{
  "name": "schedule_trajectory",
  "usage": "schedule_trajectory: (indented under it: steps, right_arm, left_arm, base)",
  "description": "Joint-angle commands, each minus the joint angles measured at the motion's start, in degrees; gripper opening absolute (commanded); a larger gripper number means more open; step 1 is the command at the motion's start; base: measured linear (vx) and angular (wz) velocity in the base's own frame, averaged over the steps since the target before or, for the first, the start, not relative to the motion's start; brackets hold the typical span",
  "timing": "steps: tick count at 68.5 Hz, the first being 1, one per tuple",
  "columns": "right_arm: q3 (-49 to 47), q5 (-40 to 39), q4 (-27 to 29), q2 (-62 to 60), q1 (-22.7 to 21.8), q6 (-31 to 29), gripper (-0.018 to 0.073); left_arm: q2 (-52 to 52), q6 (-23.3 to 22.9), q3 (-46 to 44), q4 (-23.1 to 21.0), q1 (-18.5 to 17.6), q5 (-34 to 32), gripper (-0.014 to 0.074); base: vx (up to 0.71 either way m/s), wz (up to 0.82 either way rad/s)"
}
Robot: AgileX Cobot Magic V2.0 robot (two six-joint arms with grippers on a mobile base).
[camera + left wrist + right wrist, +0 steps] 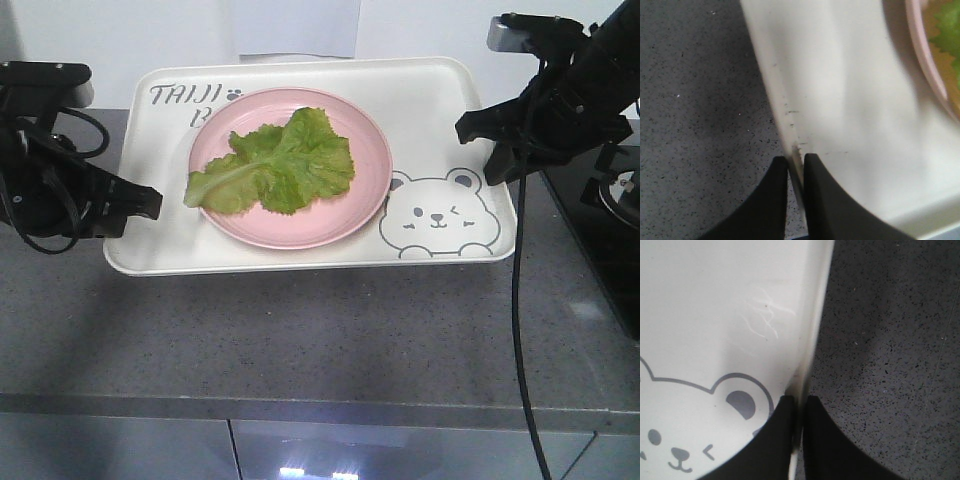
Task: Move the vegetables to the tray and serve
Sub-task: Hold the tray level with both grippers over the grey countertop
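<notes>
Spanning both grippers [796, 165], tray [150, 255]

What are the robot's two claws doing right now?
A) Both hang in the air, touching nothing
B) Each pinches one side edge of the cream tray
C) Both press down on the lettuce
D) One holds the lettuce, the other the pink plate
B: the left gripper and the right gripper are each closed on a side rim of the tray, as both wrist views show.
</notes>
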Motion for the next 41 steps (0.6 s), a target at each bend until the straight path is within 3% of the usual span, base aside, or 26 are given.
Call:
schedule_trajectory:
  steps: [1, 41]
  right_arm:
    - [-1.66, 0.76, 3.52, -3.10, 0.63, -1.44, -0.0006]
    - [-1.66, 0.76, 3.52, -3.10, 0.63, -1.44, -0.0006]
  left_arm:
    - [-2.04, 0.94, -1.88, -2.88, -1.07, -4.88, -0.0006]
    - [-2.04, 0.94, -1.88, -2.88, -1.07, -4.88, -0.0006]
  base:
    - [0.04, 0.01]
    - [0.04, 0.01]
